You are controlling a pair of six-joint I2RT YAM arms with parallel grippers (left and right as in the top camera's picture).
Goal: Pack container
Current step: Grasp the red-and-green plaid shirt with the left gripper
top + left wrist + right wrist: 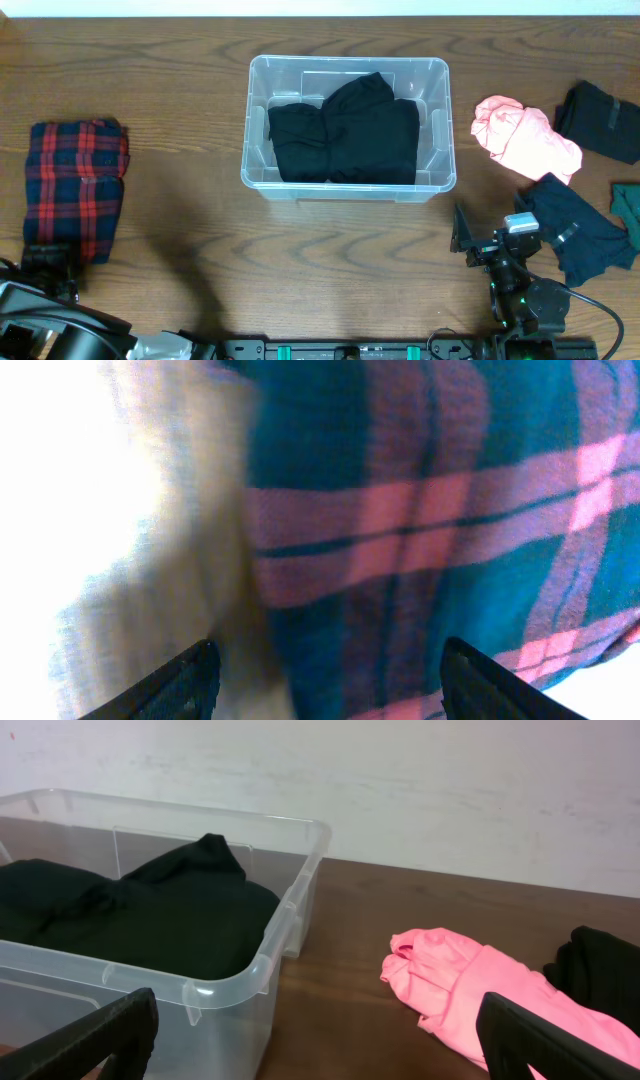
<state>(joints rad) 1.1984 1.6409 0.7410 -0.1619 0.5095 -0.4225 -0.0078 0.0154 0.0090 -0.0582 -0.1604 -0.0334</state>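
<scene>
The clear, rimmed container (348, 62) stood mid-table (160, 70), with black clothes (345, 140) inside. The left claw (330, 685) was released above a plaid cloth (450, 510). The right claw (320, 1045) was released too.

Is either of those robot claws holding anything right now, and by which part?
Nothing is held. The left gripper is open by the plaid cloth; the right gripper is open, facing the container and pink cloth.

Your container (256, 150) sits mid-table, a folded garment (345, 140) lying in it. Well off to its left lies a folded cloth (76, 185). Near its right lies a crumpled cloth (525, 138), with a rear garment (600, 120) right of that and a front garment (580, 230) nearer you.
</scene>
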